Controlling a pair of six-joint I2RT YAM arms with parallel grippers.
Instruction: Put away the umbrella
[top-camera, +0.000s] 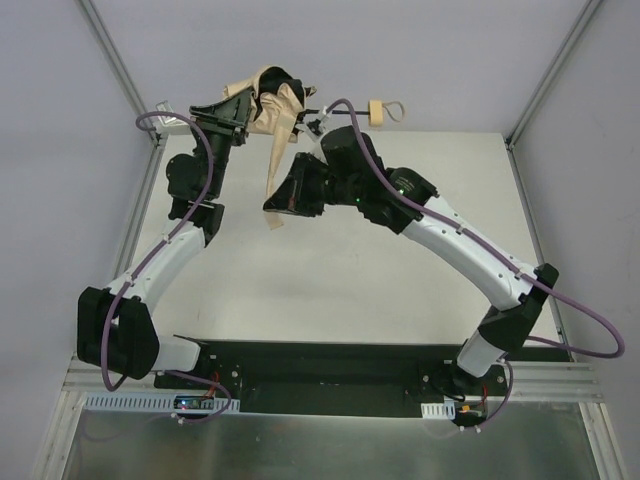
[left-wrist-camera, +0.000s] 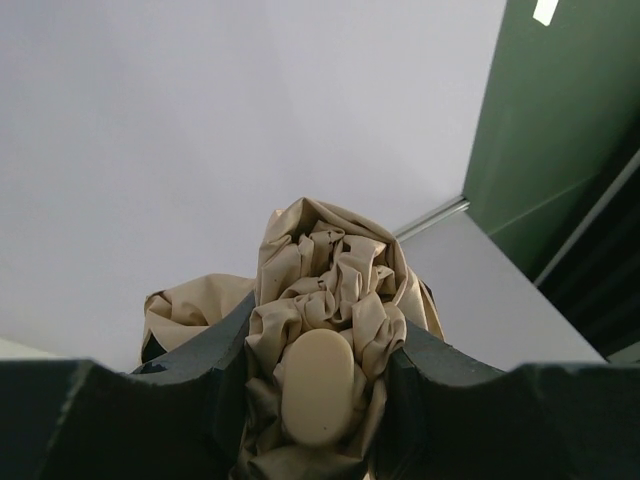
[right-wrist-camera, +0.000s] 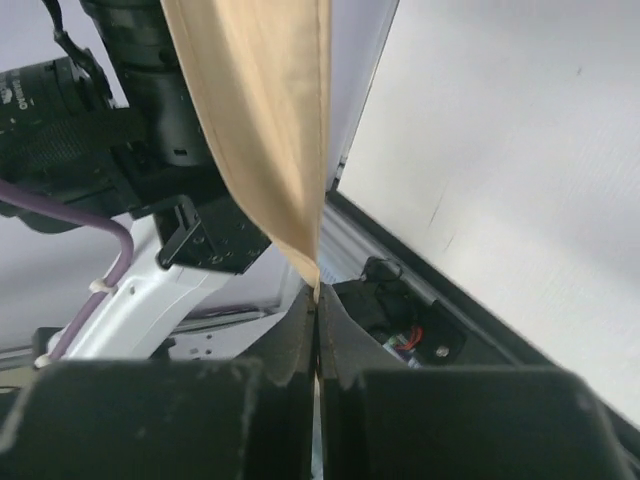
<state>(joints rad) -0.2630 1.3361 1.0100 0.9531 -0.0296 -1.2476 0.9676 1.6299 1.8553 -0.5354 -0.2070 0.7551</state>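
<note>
Spanning the white tabletop (top-camera: 350, 290), both arms reach toward its far edge: the left arm (top-camera: 160, 265) bends up from its base and extends forward, while the right arm (top-camera: 460, 245) arcs inward across the centre, its wrist pointing left. The umbrella (top-camera: 272, 98) is held aloft between them, above the far left part of the tabletop, with its canopy bunched and its thin shaft running right to the pale knob handle (top-camera: 377, 112). The left gripper (left-wrist-camera: 320, 345) is clamped around the crumpled beige canopy, fabric filling the space between its fingers (left-wrist-camera: 200, 400). The right gripper (right-wrist-camera: 317, 315) is pinched fully together on the tip of a hanging fabric flap (right-wrist-camera: 265, 120).
</note>
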